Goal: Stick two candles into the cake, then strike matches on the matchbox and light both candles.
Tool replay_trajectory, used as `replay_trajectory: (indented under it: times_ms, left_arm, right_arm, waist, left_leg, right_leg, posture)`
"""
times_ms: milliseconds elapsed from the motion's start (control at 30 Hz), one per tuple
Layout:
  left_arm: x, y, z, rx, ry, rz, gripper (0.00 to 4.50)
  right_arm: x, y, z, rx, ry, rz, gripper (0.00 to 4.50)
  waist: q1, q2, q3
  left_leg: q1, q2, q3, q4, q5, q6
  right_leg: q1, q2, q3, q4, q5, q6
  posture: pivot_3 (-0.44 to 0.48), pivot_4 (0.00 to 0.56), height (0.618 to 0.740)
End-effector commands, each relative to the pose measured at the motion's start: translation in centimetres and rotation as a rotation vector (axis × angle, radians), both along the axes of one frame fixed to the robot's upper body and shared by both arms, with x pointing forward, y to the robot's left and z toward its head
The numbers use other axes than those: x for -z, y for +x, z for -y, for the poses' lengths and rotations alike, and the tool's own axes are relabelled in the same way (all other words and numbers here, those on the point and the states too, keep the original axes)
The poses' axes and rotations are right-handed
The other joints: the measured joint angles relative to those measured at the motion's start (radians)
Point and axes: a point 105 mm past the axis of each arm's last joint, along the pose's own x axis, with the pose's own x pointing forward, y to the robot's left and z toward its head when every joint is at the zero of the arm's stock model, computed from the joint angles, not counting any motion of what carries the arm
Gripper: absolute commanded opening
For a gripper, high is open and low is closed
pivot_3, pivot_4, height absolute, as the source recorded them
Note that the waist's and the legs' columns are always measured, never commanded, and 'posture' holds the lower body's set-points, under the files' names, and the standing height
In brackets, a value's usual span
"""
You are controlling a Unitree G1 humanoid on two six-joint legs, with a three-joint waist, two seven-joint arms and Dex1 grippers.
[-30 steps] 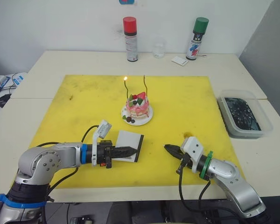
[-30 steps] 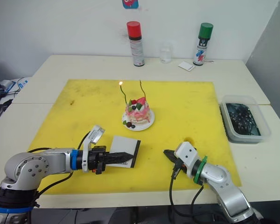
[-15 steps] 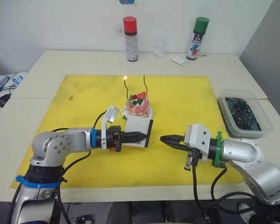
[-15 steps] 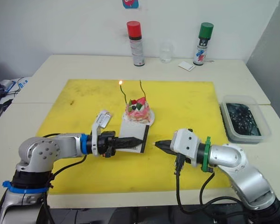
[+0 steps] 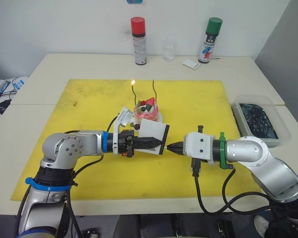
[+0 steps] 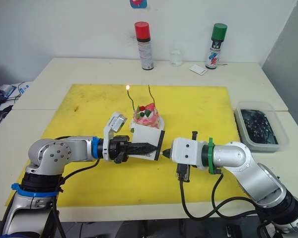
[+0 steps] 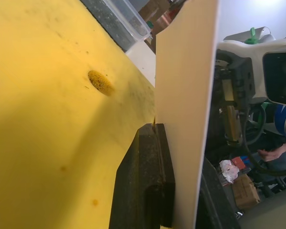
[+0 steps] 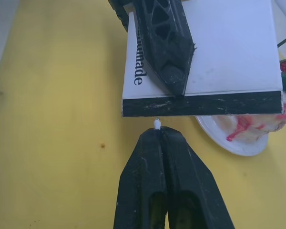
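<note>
Left hand (image 5: 159, 145): fingers closed flat on the matchbox (image 5: 155, 137), holding it raised above the yellow mat (image 5: 79, 114), just in front of the cake
Matchbox: white, "Handmade" lettering visible on its face in the right wrist view; dark striking strip (image 8: 200, 106) along the edge that faces the right hand
Right hand (image 5: 173, 147): fingers pressed together, pinching a match (image 8: 157, 124); only its small pale tip shows past the fingertips
Match vs strip: tip sits just beside the striking strip, close to it; cannot tell whether it touches
Hands: pointing at each other, tips nearly meeting at the matchbox edge, over the middle of the mat
Cake (image 5: 146, 110): pink and white, red strawberry on top, on a small white plate (image 8: 219, 135), partly hidden behind the raised matchbox
Candles: two thin sticks standing in the cake; left candle (image 5: 134, 92) carries a small flame at its tip, right candle (image 5: 154, 91) dark, no flame
Counter (image 5: 49, 67): pale, mat laid across the middle
Far edge of counter: red-capped spray can (image 5: 138, 41), green-capped spray can (image 5: 209, 40), clear cup (image 5: 169, 50) between them, small white card (image 5: 190, 64) beside the green-capped can
Robot's right side: clear plastic tub (image 5: 260, 120) with dark contents, off the mat
</note>
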Motion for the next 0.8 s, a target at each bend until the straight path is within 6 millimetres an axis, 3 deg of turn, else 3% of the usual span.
replay_trajectory:
  times_ms: [33, 400, 800]
  left_arm:
    - [-0.6, -0.2, 0.0, 0.012, -0.007, 0.030, 0.00]
    - [0.1, -0.3, -0.4, -0.004, 0.011, 0.030, 0.00]
    - [0.1, -0.5, -0.3, 0.008, 0.006, 0.021, 0.00]
  right_arm:
    - [-0.8, -0.3, -0.4, -0.040, 0.007, 0.046, 0.03]
    - [-1.6, -2.1, -0.6, -0.127, 0.016, 0.007, 0.03]
    - [-0.7, -1.4, -1.4, -0.097, 0.019, 0.024, 0.03]
  waist:
    - [0.000, 0.000, 0.000]
    - [0.000, 0.000, 0.000]
    - [0.000, 0.000, 0.000]
  left_leg:
    - [0.000, 0.000, 0.000, 0.000, 0.000, 0.000]
    - [0.000, 0.000, 0.000, 0.000, 0.000, 0.000]
    - [0.000, 0.000, 0.000, 0.000, 0.000, 0.000]
  right_leg:
    - [0.000, 0.000, 0.000, 0.000, 0.000, 0.000]
    - [0.000, 0.000, 0.000, 0.000, 0.000, 0.000]
    - [0.000, 0.000, 0.000, 0.000, 0.000, 0.000]
  posture:
    - [0.000, 0.150, 0.740]
    - [0.000, 0.150, 0.740]
    - [0.000, 0.150, 0.740]
